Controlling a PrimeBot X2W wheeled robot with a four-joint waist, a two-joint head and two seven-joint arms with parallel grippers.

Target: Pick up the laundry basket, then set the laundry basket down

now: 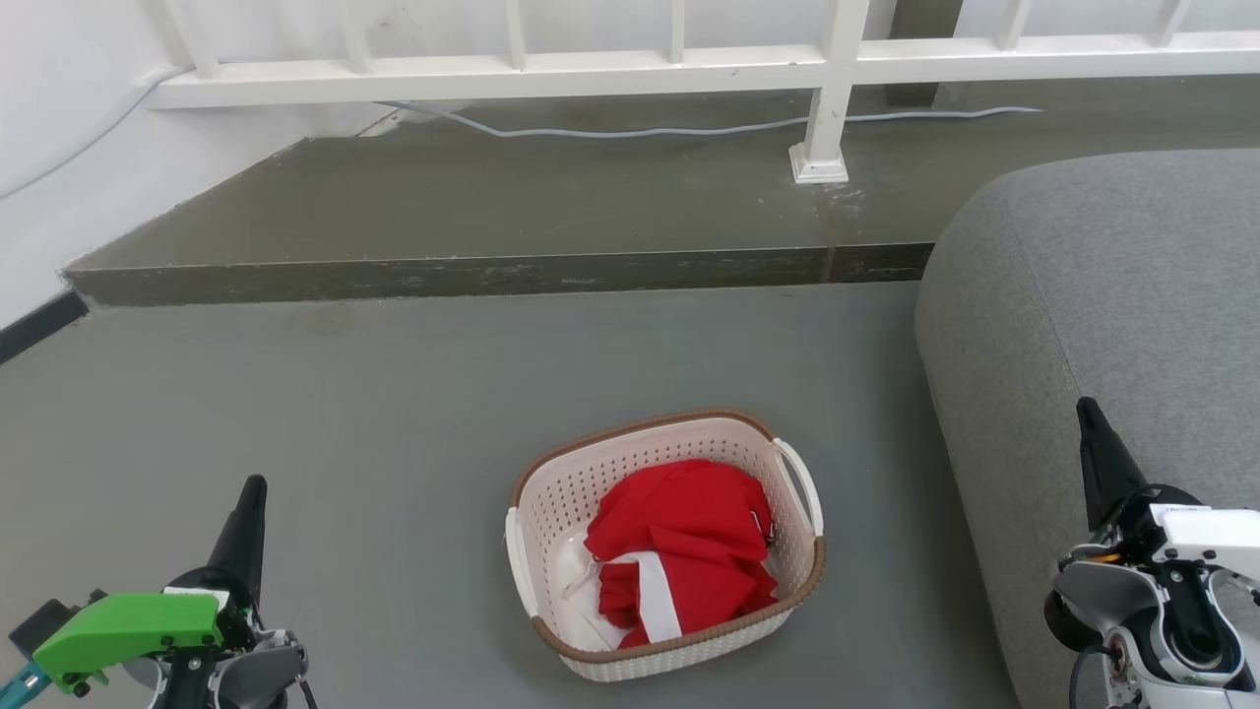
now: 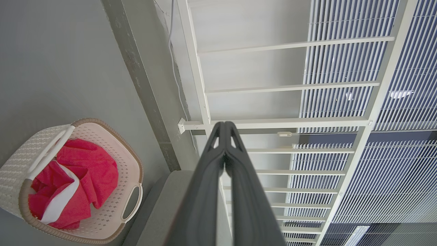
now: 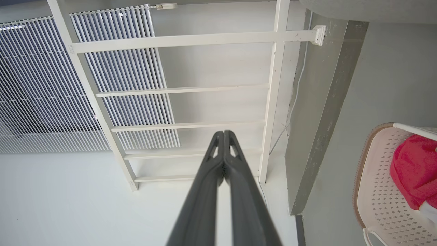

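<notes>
– Two grippers sit nearest, low in the head view: left gripper (image 1: 251, 497) above a green plastic housing (image 1: 128, 625), right gripper (image 1: 1091, 418) on a white and grey wrist. State?
– Both pinched closed, long dark fingers pressed tip to tip, nothing held. Both wrist views agree. Surface?
– One flat matte grey floor (image 1: 394, 414), smooth, with faint stains. One cream-white perforated plastic laundry basket (image 1: 556, 497), rounded-rectangular, stands on it between the two grippers, apart from both, near the sofa's left side.
– Basket details?
– One brown woven-look rim and two white loop handles (image 1: 799, 483), one per short side. Inside is one crumpled red cloth (image 1: 689, 522) with a white band, over something pale at the bottom. Can't tell what.
– Sofa?
– One grey fabric sofa (image 1: 1102, 295), rounded corner, coarse weave, at the right. The right gripper shows in front of it.
– Further back?
– One raised concrete step (image 1: 492, 197), rough, greenish-grey, with a dark front edge. On it are one thin pale grey cable (image 1: 689, 128), wavy, and one white painted railing (image 1: 591, 71) with a square-footed post. One white wall (image 1: 59, 148) is at far left. The wrist views add pale slatted blinds (image 2: 403, 85) behind the railing.
</notes>
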